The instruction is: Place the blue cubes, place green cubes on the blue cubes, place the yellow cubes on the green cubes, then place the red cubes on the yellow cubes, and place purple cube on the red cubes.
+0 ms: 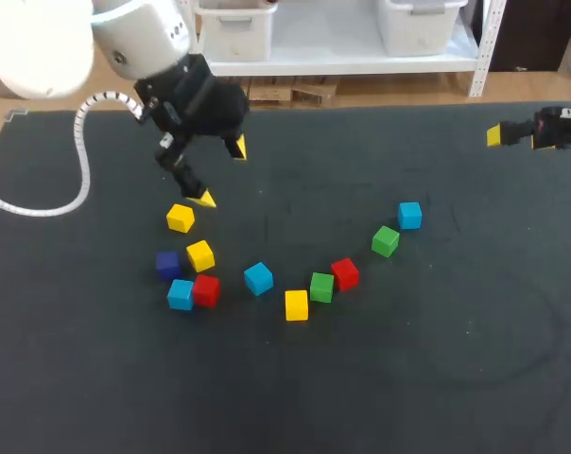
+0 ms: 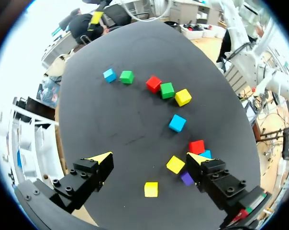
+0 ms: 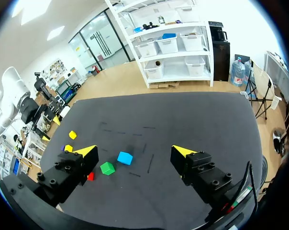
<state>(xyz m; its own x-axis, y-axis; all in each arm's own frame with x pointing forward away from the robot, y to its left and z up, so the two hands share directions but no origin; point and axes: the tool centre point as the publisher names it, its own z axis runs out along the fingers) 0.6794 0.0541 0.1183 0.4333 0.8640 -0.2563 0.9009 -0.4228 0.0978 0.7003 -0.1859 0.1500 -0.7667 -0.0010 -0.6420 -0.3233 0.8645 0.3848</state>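
Left gripper (image 1: pixel 221 172) is over the table's (image 1: pixel 437 378) far left part, fingers spread wide, nothing in them. One yellow tip sits just beside the lone yellow cube (image 1: pixel 180 218). In the left wrist view that cube shows between the open fingers, and neither finger touches it.

Down to the left cluster: the second yellow cube (image 1: pixel 200 255) is just beside the purple cube (image 1: pixel 167 264). Nearer the table's front edge, the left blue cube (image 1: pixel 181 294) and the left red cube (image 1: pixel 206 290) sit shoulder to shoulder.

The rest swing away to the right in an arc. The middle blue cube (image 1: pixel 258 278) stands on its own. Then comes the third yellow cube (image 1: pixel 296 305), tight against the near green cube (image 1: pixel 321 287), with the right red cube (image 1: pixel 345 273) pressed to its other side. Further along, the far green cube (image 1: pixel 385 240) and the far blue cube (image 1: pixel 410 215) are close together (whether they touch, I can't tell).

Every cube lies singly on the dark surface.

Right gripper (image 3: pixel 134 151) is at the table's far right edge, well apart from all the cubes. Its fingers are spread wide too, and it holds nothing.
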